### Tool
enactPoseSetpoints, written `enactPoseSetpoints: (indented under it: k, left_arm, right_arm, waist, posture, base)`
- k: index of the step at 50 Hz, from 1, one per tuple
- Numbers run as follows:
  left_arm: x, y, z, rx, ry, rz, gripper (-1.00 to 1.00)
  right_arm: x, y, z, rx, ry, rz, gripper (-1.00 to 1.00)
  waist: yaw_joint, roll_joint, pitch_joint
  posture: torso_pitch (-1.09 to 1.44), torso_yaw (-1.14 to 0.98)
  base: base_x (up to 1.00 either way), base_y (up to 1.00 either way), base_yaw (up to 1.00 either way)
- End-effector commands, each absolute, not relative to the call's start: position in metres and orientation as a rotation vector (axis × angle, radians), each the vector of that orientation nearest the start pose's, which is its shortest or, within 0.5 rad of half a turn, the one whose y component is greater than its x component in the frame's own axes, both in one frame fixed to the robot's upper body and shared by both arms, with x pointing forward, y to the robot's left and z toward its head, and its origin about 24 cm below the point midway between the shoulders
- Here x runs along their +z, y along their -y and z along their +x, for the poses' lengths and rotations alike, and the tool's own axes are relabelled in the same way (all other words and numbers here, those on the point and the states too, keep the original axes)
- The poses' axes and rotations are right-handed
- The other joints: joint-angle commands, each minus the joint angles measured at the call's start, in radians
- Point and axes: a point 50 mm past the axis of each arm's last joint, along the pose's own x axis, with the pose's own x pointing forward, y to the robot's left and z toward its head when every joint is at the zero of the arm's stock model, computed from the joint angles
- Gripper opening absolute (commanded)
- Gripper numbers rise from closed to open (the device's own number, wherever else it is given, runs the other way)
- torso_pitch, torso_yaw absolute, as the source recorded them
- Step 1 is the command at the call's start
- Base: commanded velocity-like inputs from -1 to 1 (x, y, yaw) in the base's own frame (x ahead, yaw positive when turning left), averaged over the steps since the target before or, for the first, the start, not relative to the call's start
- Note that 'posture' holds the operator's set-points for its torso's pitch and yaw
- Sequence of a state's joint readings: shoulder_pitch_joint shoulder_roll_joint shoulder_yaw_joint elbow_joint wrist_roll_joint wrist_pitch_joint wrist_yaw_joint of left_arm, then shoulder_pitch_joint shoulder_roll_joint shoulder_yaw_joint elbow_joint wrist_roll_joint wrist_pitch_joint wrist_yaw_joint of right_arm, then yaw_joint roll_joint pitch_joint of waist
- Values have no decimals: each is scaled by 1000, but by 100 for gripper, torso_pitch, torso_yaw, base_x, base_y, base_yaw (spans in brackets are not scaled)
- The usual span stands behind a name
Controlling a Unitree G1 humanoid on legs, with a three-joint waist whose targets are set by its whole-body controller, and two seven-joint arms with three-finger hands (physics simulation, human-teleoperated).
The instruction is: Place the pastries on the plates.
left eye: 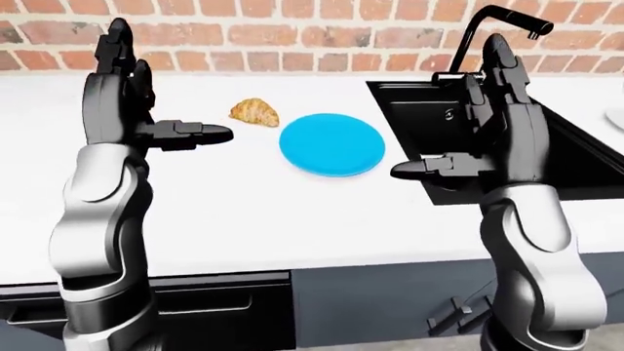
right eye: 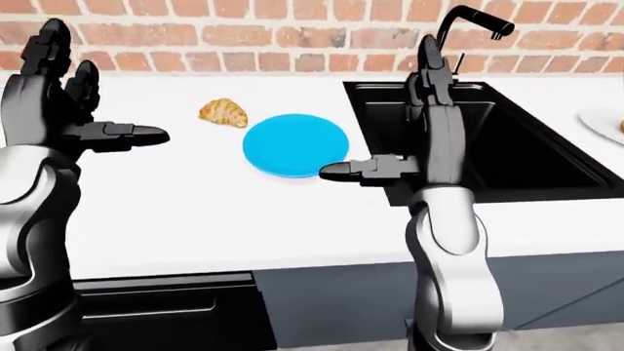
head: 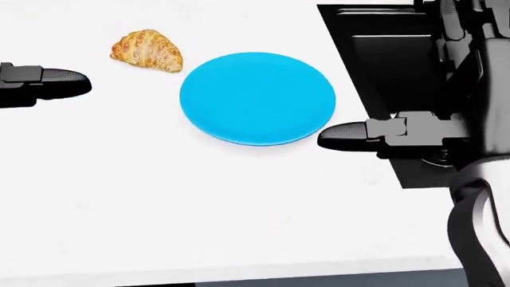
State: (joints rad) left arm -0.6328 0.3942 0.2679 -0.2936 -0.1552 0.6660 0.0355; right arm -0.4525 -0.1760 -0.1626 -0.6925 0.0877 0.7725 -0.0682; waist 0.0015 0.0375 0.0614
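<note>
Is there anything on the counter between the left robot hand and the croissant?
No. In the head view only bare white counter separates the left robot hand from the croissant; the blue plate lies right of the croissant.

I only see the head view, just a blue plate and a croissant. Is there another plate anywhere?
Observer: Yes, a white plate shows at the right-eye view's right edge, past the sink.
Operator: What's above the croissant, past my picture's top?
Observer: A red brick wall.
Operator: Where are the hands' other fingers?
Observer: The left hand and right hand are open, empty, fingers pointing up.
</note>
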Motion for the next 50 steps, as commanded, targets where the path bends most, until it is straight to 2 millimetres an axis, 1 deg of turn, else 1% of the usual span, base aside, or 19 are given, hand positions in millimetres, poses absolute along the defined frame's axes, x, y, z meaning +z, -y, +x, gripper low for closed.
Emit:
enactPoseSetpoints:
  k: [1, 4, 5, 6, 7, 13, 22, 26, 27, 29, 32, 35, 40, 42, 44, 46, 47, 49, 50]
  left_arm:
    - [275, -221, 299, 165, 427, 145, 100]
    - [275, -220, 300, 163, 426, 146, 100]
    - [274, -220, 300, 163, 425, 148, 100]
    - [274, -220, 299, 162, 426, 147, 100]
    - [274, -220, 299, 162, 425, 147, 100]
    - [272, -221, 299, 165, 422, 147, 100]
    - [272, -221, 299, 164, 420, 149, 100]
    - [273, -220, 300, 161, 422, 150, 100]
    - [274, -220, 300, 162, 421, 150, 100]
    - [274, -220, 300, 162, 421, 151, 100]
    - [274, -220, 300, 161, 421, 150, 100]
    - [274, -220, 300, 161, 420, 151, 100]
    - [273, -220, 301, 161, 418, 152, 100]
    - [274, -220, 301, 159, 419, 151, 100]
    - [273, -219, 301, 159, 418, 152, 100]
    - [273, -219, 301, 159, 417, 153, 100]
    - [273, -220, 301, 160, 417, 154, 100]
    - [274, -219, 301, 159, 417, 153, 100]
    - [274, -219, 301, 157, 417, 154, 100]
  right_arm:
    - [252, 171, 254, -82, 467, -74, 100]
    - [251, 171, 254, -86, 465, -74, 100]
    - [251, 171, 254, -84, 468, -75, 100]
    - [251, 171, 254, -83, 469, -73, 100]
    - [250, 171, 254, -88, 467, -74, 100]
    - [248, 170, 257, -86, 461, -72, 100]
    - [248, 170, 257, -85, 454, -72, 100]
    - [248, 170, 257, -84, 456, -67, 100]
    - [248, 170, 257, -84, 455, -67, 100]
    - [249, 171, 257, -85, 455, -67, 100]
    - [249, 170, 257, -83, 455, -66, 100]
    - [249, 170, 257, -84, 455, -70, 100]
    - [248, 170, 256, -83, 453, -70, 100]
    - [248, 171, 256, -84, 454, -66, 100]
    - [248, 171, 255, -83, 453, -67, 100]
    - [247, 171, 255, -84, 452, -70, 100]
    - [247, 171, 256, -84, 452, -68, 100]
    - [246, 170, 257, -83, 451, -69, 100]
    - [245, 169, 257, -81, 450, -71, 100]
  waist:
    - [-6, 7, -14]
    - [-14, 9, -13]
    - [-17, 5, -2]
    - [-20, 11, -25]
    - [-16, 11, -29]
    - [-5, 5, -19]
    - [-1, -19, -31]
    - [-1, -48, -38]
    - [5, -32, -39]
    - [2, -24, -53]
    - [4, -30, -47]
    - [2, -50, -45]
    - [7, -70, -14]
    - [2, -65, -5]
    - [-7, -47, -8]
    - [-19, -9, -20]
    - [-26, 24, -33]
    - [-21, 6, -22]
    - [-19, 4, -30]
  posture:
    - [0, 0]
    - [0, 0]
    - [0, 0]
    - [0, 0]
    - [0, 0]
    - [0, 0]
    - [0, 0]
    - [0, 0]
    - [0, 0]
    - [0, 0]
    - [0, 0]
    - [0, 0]
    - [0, 0]
    - [0, 0]
    - [0, 0]
    - [0, 0]
    - [0, 0]
    - [0, 0]
    - [0, 0]
  base:
    - [38, -2, 0]
    - [36, 0, 0]
    - [0, 0, 0]
    - [0, 0, 0]
    - [0, 0, 0]
    - [0, 0, 0]
    - [0, 0, 0]
    - [0, 0, 0]
    - [0, 0, 0]
    - [0, 0, 0]
    - [0, 0, 0]
    - [0, 0, 0]
    - [0, 0, 0]
    - [0, 0, 0]
    - [0, 0, 0]
    - [0, 0, 0]
    - [0, 0, 0]
    - [0, 0, 0]
    - [0, 0, 0]
